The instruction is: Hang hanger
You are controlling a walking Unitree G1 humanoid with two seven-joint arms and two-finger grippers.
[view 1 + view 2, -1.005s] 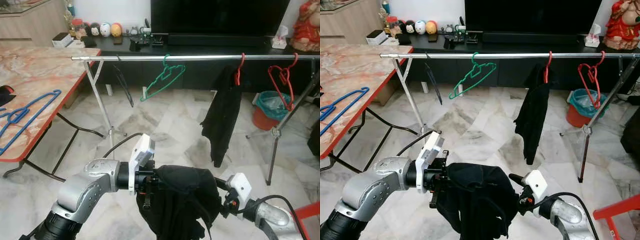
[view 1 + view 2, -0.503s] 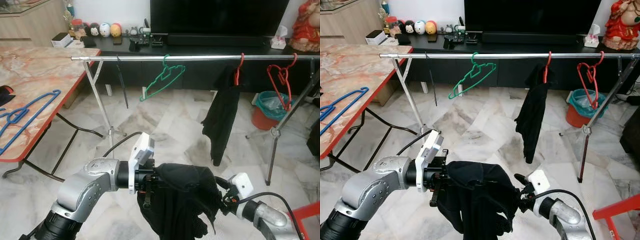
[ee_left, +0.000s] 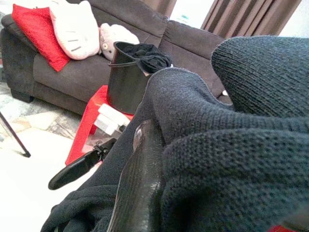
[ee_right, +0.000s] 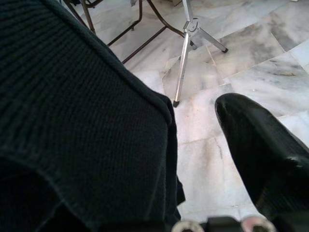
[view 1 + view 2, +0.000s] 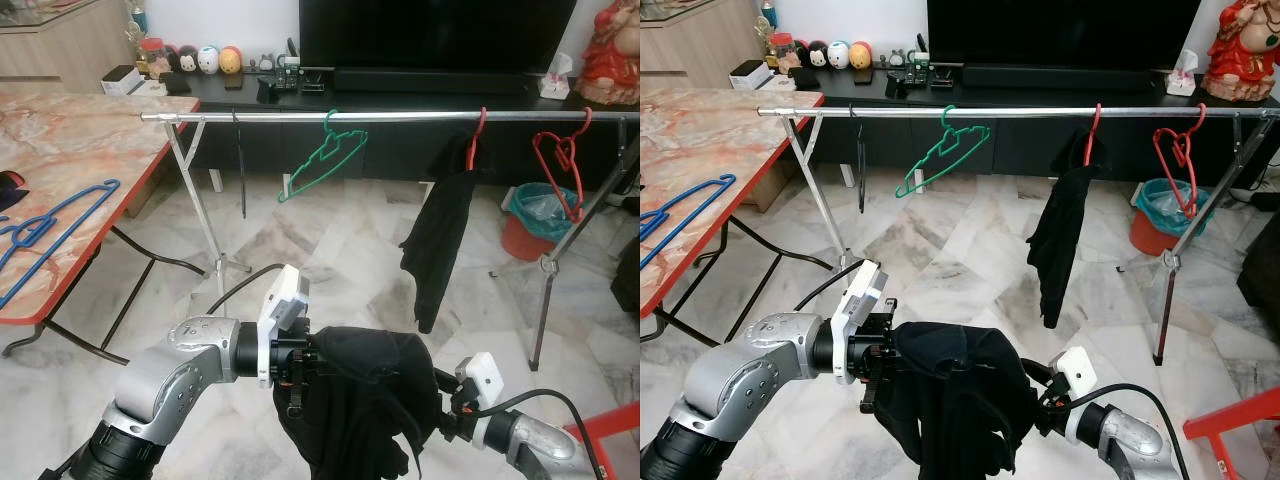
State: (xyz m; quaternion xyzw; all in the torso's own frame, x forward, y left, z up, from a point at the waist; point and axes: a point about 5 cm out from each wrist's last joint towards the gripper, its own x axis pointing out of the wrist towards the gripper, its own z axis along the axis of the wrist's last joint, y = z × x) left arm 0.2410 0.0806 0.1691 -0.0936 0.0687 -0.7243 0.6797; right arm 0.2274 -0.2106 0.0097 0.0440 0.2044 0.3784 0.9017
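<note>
From the head view I see the left gripper (image 5: 300, 368) low in front of me, well short of the rail (image 5: 400, 117), its jaws buried in a black garment (image 5: 365, 400) that drapes over them; I judge they hold it, presumably with a hanger inside, though I cannot see one. The right gripper (image 5: 445, 415) sits against the cloth's other side. On the rail hang a thin black hanger (image 5: 240, 165), a green hanger (image 5: 322, 160), a red hanger carrying a dark shirt (image 5: 440, 235), and a bare red hanger (image 5: 560, 165). The gap between green hanger and shirt looks the freest spot. A blue hanger (image 5: 50, 235) lies on the desk (image 5: 90, 140), off to the rail's left end.

In the left wrist view, one finger (image 3: 140, 193) presses into thick knit: soft, floppy, fairly weighty, likely to sag and slip, so I would grip at the hook or the shoulders.

In the right wrist view, one finger (image 4: 256, 140) stands clear of the knit, jaws wide, the rail's foot (image 4: 186, 58) beyond.
</note>
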